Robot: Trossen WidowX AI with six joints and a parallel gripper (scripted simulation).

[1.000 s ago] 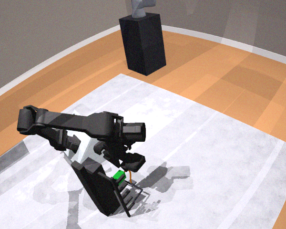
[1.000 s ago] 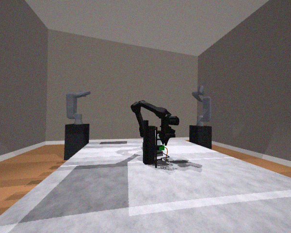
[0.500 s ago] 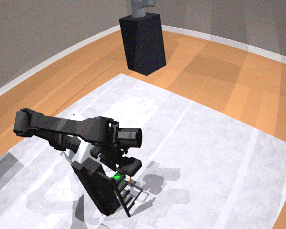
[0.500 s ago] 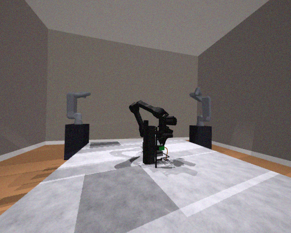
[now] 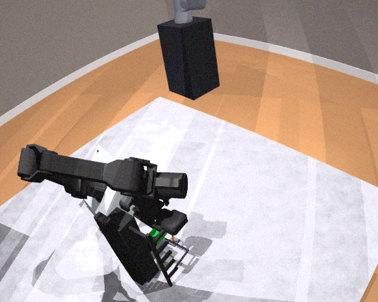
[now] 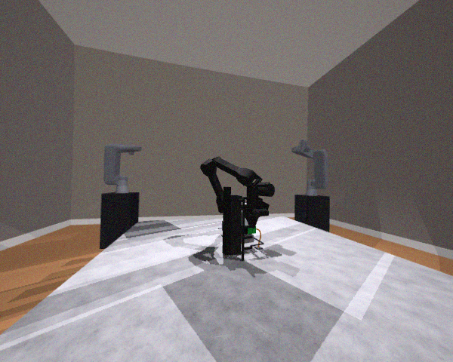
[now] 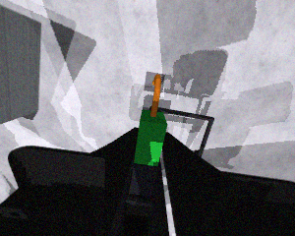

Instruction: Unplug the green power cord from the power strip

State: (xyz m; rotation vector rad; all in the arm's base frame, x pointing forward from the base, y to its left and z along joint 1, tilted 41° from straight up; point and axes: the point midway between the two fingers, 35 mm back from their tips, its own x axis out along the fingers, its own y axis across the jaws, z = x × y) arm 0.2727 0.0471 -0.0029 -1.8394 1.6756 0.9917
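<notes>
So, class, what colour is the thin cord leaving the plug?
Orange: the thin cord rises from the green block-shaped plug, clearest in the wrist view.

Grey mat [image 5: 264, 182] under black power strip [image 5: 130, 250]

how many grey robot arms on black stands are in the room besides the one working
2. One grey arm stands on a black stand at the left of the exterior view, the other on a stand at the right. More may be out of view.
</notes>
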